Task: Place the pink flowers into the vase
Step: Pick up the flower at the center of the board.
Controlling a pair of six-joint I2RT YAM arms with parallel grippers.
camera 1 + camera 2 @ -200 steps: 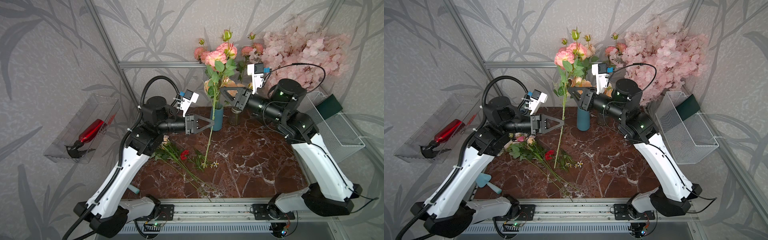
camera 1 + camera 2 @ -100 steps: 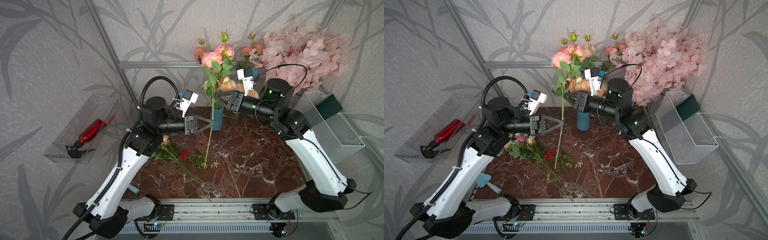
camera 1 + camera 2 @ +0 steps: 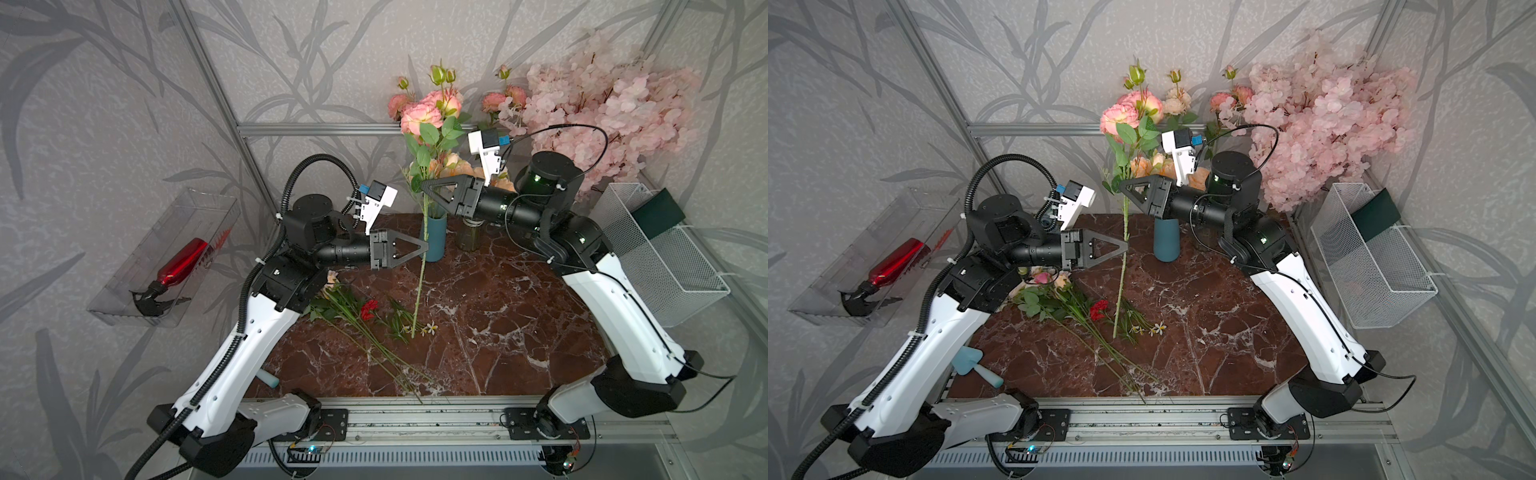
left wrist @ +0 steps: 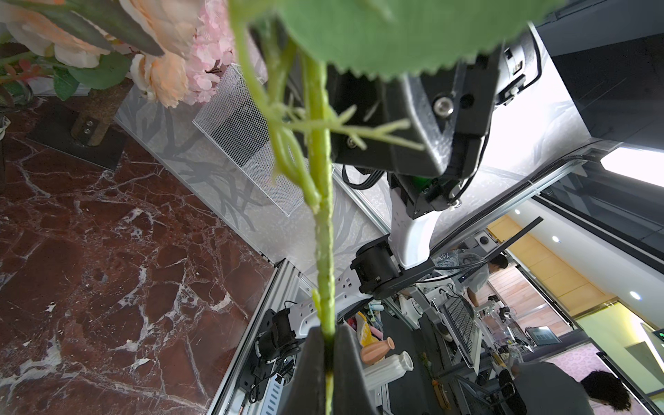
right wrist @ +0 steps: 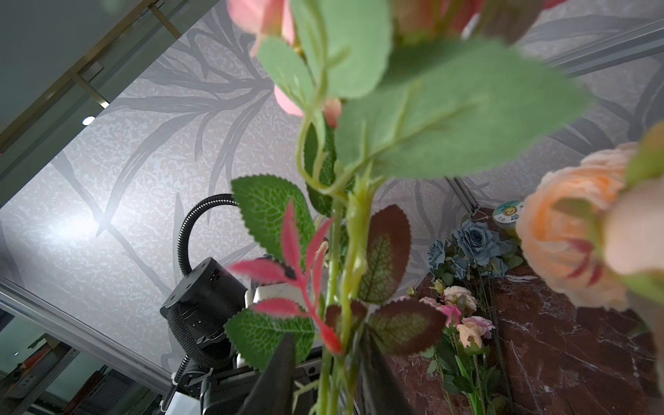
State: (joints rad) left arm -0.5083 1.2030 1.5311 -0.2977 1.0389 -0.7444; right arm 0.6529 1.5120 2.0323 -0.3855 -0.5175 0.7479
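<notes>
The left gripper (image 3: 424,248) is clamped on the thin green stem (image 4: 323,251) of one spray of the pink flowers (image 3: 417,118). In the left wrist view its two dark fingers (image 4: 309,373) press on the stem with no gap. Higher up the same stem, the right gripper (image 3: 1124,185) has its jaws apart, one finger on each side of the stem among the leaves. The right wrist view shows a gap between at least one finger (image 5: 278,373) and the stem. The spray stands nearly upright, with ruffled pink-to-peach heads and green buds on top, serrated green leaves beneath them and bare stem lower down. Whether its lower end touches the marble table (image 3: 519,332) I cannot tell. It is outside the teal vase (image 3: 1165,243), which stands at the back of the table. More pink sprays (image 3: 1041,277) lie flat beside the left arm, near a red carnation (image 3: 1098,309).
</notes>
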